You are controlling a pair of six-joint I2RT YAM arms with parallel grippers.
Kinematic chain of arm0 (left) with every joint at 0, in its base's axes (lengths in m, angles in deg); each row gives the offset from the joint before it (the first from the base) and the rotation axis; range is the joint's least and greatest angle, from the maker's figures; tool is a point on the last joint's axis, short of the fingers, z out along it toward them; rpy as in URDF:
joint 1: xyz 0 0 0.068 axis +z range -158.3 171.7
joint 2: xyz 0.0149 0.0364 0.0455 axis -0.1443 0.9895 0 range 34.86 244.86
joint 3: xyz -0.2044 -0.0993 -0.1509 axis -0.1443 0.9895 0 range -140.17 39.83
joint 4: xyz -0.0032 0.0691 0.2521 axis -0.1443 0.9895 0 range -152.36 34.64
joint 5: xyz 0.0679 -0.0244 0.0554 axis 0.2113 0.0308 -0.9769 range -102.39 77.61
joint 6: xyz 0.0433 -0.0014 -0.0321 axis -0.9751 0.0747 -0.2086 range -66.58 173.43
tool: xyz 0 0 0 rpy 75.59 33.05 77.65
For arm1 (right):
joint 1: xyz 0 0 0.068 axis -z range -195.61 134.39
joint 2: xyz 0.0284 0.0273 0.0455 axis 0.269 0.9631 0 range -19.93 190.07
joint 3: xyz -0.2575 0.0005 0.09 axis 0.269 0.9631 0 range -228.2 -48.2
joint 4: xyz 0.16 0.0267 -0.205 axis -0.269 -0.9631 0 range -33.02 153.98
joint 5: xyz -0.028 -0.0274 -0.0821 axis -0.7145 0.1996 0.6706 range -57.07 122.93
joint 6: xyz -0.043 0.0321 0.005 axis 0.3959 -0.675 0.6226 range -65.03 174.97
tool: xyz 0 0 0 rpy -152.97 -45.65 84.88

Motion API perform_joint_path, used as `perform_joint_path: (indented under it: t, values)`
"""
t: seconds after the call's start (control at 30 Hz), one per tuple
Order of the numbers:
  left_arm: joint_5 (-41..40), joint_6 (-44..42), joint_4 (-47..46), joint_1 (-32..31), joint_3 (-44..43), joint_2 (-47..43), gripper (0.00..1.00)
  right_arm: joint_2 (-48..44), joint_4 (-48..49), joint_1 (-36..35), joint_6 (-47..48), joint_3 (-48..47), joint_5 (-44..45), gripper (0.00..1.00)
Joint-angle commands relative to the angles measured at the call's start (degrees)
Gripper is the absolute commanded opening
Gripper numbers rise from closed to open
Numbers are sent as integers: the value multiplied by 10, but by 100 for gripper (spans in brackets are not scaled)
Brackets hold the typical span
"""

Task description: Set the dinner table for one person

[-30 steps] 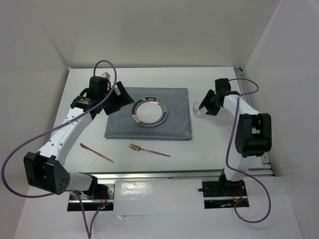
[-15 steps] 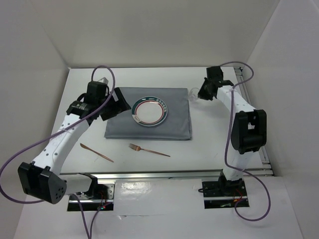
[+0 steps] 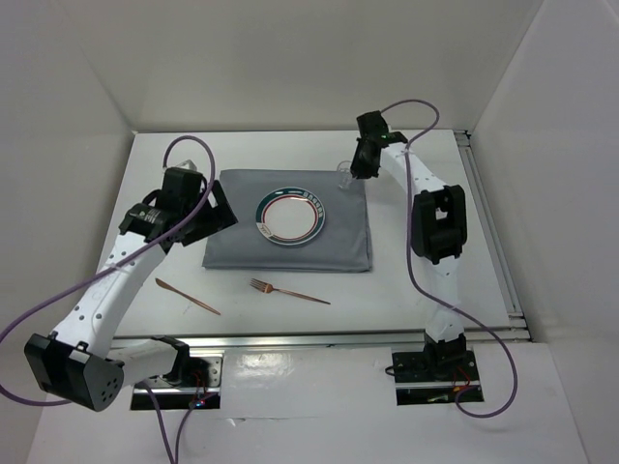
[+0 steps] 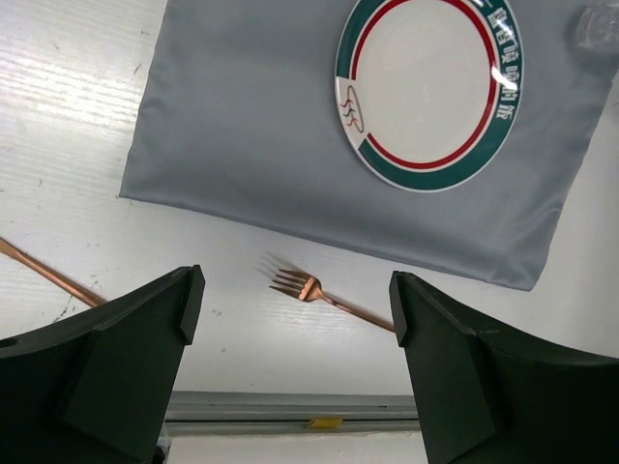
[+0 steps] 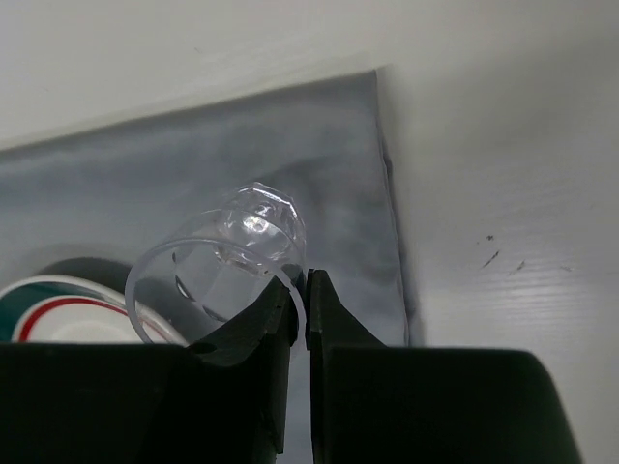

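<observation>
A white plate [image 3: 290, 214] with a green and red rim lies on a grey cloth mat [image 3: 242, 242] on the white dinner table [image 3: 406, 280]. A copper fork [image 3: 288, 291] and a copper knife [image 3: 187, 296] lie on the table in front of the mat. My right gripper [image 3: 356, 170] is shut on the rim of a clear glass [image 5: 218, 266], held above the mat's far right corner [image 5: 372, 106]. My left gripper [image 3: 208, 208] is open and empty above the mat's left edge; its view shows the plate [image 4: 426, 87] and the fork [image 4: 319, 292].
Aluminium rails run along the table's near edge [image 3: 319, 338] and right edge [image 3: 488, 232]. White walls enclose the table on three sides. The knife's handle [image 4: 44, 273] shows at the left in the left wrist view.
My right gripper has carried the glass left from the table's right side to above the mat's far right corner. My left gripper has drawn back leftward and nearer.
</observation>
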Motion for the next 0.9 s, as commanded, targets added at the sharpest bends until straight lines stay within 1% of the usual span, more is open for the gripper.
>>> perform_joint_path:
  t: [0.0,0.2,0.23,0.27,0.37,0.4,0.43,0.5,0.53,0.57,0.6,0.67,0.73,0.8,0.83,0.87]
  values:
    - [-9,-17,23,3,1,2,97,3,-41,-14,-4,-38,18,0]
    - [-38,-11,49,3,14,7,97,22,-34,-14,-21,-31,18,0]
    - [-38,-11,49,3,14,7,98,22,-39,-14,-21,-36,18,2]
    - [-38,-11,49,3,20,7,100,28,-39,-14,-21,-36,18,10]
    - [-32,-11,49,3,33,2,100,28,-39,-14,-27,-36,18,25]
    - [-32,-11,49,3,39,2,100,28,-33,-14,-27,-36,18,41]
    - [-32,-11,49,3,39,-4,100,28,-28,-14,-27,-36,18,45]
    - [-26,-6,49,3,44,-4,100,28,-28,-14,-27,-48,18,48]
    - [-26,-6,49,3,44,-4,100,28,-28,-14,-27,-55,18,52]
    - [-26,-6,49,3,44,-4,100,28,-33,-14,-27,-63,18,63]
    - [-26,-6,49,3,49,-11,100,33,-38,-14,-27,-73,18,66]
    - [-26,-6,55,3,49,-11,100,33,-57,-14,-27,-100,24,76]
    - [-38,5,61,3,63,-16,100,15,-57,-14,-22,-100,29,78]
    - [-53,21,73,10,74,-22,100,-30,-50,-14,-22,-88,29,79]
    - [-58,41,80,21,89,-22,97,-49,-45,-14,-22,-65,35,79]
    - [-66,52,97,38,97,-22,95,-94,-31,-14,-17,-50,35,81]
